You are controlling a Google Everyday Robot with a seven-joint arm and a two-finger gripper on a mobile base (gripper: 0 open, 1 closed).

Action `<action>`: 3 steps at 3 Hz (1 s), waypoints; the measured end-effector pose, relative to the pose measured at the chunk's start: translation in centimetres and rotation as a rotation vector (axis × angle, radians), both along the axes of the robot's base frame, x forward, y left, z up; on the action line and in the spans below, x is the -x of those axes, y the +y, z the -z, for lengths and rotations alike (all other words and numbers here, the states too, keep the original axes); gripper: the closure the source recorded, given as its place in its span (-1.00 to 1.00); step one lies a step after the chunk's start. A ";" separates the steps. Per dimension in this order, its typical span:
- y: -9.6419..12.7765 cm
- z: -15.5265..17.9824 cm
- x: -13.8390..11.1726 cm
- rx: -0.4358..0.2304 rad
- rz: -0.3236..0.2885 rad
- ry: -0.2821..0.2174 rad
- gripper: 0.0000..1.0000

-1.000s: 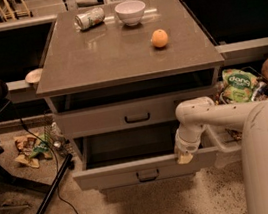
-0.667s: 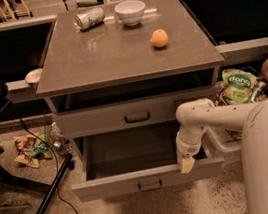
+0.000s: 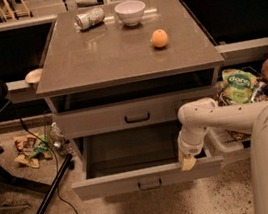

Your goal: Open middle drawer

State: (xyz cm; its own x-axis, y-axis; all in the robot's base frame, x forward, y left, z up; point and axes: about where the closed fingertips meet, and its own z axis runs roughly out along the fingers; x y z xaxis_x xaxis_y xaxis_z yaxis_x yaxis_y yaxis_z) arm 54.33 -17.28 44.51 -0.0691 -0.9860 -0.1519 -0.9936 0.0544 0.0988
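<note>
The middle drawer (image 3: 148, 177) is pulled well out of the grey cabinet, below the shut upper drawer (image 3: 136, 113). Its deep grey box looks empty inside, and a small handle (image 3: 148, 182) sits at the centre of its flat front. My gripper (image 3: 187, 161) hangs from the white arm (image 3: 212, 119) that reaches in from the right. It rests at the top rim of the drawer front, right of the handle. The lowest drawer is hidden under the open one.
On the cabinet top (image 3: 91, 60) lie a tipped can (image 3: 89, 18), a white bowl (image 3: 130, 12) and an orange (image 3: 159, 38). A green snack bag (image 3: 237, 86) sits in a bin at right. Black stand legs (image 3: 46, 193), a cable and litter (image 3: 29, 148) are on the floor at left.
The middle drawer has slid further out towards the camera, and my gripper has moved with its front edge. The things on the cabinet top have not moved.
</note>
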 end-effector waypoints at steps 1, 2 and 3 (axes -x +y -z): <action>-0.2 -0.1 1.1 -0.011 0.025 -0.001 1.00; -0.6 0.0 2.7 -0.040 0.062 0.010 1.00; -0.5 0.0 2.7 -0.040 0.061 0.010 1.00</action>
State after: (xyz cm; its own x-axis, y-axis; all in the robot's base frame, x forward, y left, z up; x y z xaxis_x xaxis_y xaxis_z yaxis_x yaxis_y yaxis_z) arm 51.65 -17.78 44.51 -0.1311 -0.9731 -0.1897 -0.9875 0.1112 0.1121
